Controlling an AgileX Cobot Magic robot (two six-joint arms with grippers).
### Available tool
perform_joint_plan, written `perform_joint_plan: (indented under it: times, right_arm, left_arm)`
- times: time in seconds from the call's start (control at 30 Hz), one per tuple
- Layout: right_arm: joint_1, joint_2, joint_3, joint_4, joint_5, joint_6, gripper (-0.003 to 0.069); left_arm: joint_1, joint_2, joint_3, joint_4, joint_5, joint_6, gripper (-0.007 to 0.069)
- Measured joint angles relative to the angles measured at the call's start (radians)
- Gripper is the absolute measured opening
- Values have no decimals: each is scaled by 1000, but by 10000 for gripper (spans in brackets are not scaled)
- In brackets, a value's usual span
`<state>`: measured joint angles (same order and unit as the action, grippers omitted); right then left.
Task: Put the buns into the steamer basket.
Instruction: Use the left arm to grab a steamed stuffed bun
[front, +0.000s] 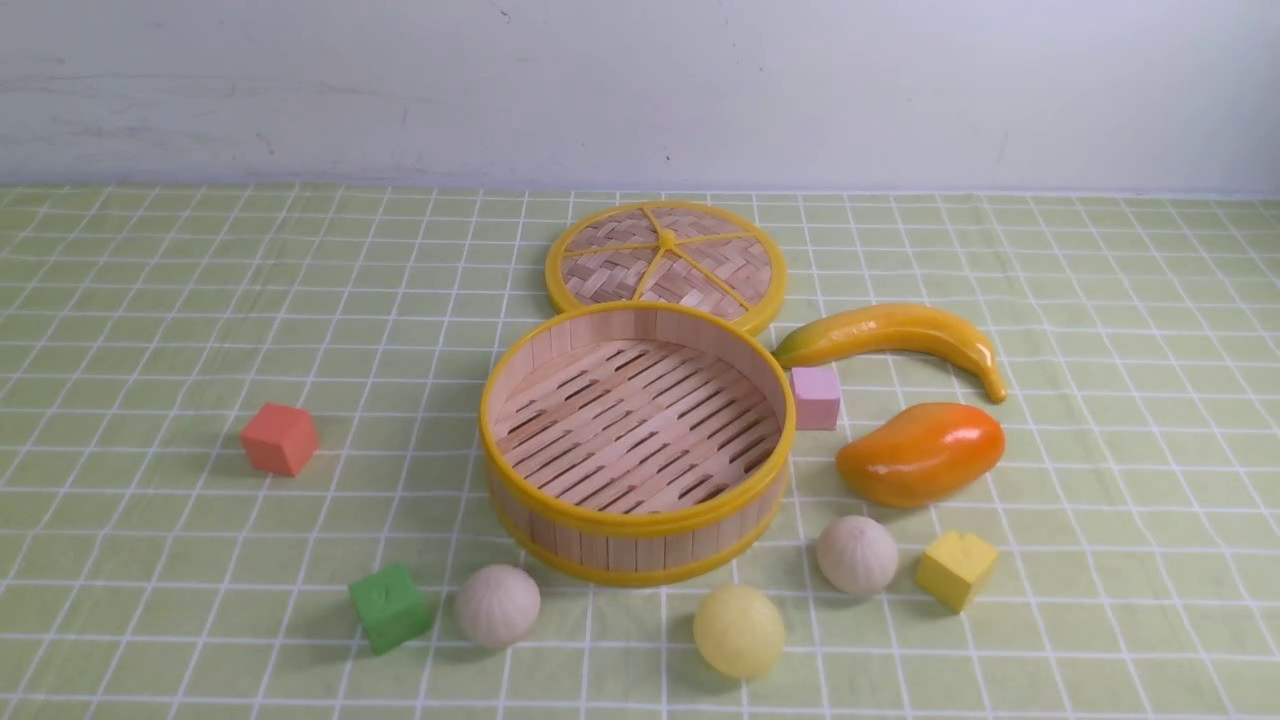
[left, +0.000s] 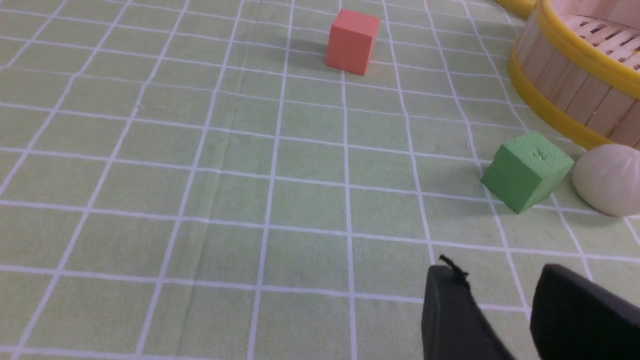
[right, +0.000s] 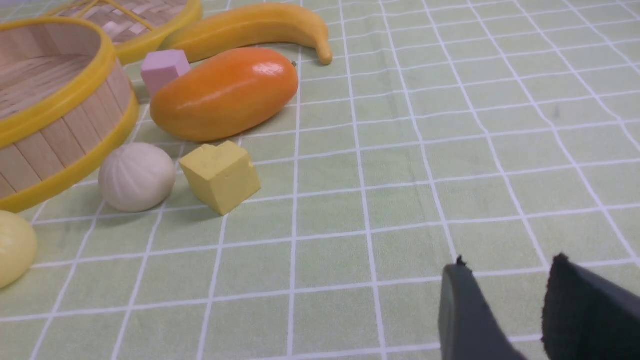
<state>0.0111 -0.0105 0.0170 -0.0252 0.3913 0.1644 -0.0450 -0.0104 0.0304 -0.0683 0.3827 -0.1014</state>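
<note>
**Three buns lie outside the empty basket**

The steamer basket (front: 640, 522) stands empty in the middle of the cloth. The left pleated bun (front: 497, 605) lies just beside the green cube (front: 390, 607). The yellow bun (front: 739, 631) lies in front of the basket, and the right pleated bun (front: 857, 556) lies near the yellow cube (front: 957, 569). The buns look light and round, so they probably roll easily. I would take each one from above, across its widest part. The left gripper (left: 500, 280) and the right gripper (right: 507, 272) are low over bare cloth, jaws partly apart, holding nothing.
</note>
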Motion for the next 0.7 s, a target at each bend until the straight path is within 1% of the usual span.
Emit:
perform_joint_plan:
  times: [0.33,0.5,0.57,0.63,0.67,0.7]
  right_arm:
    - [0,0,0,0,0,0,239]
    - [0,0,0,0,0,0,239]
    - [0,0,0,0,0,0,239]
    - [0,0,0,0,0,0,239]
    - [0,0,0,0,0,0,239]
    - [0,0,0,0,0,0,239]
  left_arm:
    - [0,0,0,0,0,0,238]
    - [0,0,0,-25,-45,-12,238]
    - [0,0,0,-69,-86,-32,238]
    - [0,0,0,-146,-141,-51,238]
    - [0,0,0,-152,-146,-53,238]
    - [0,0,0,-201,-186,-57,238]
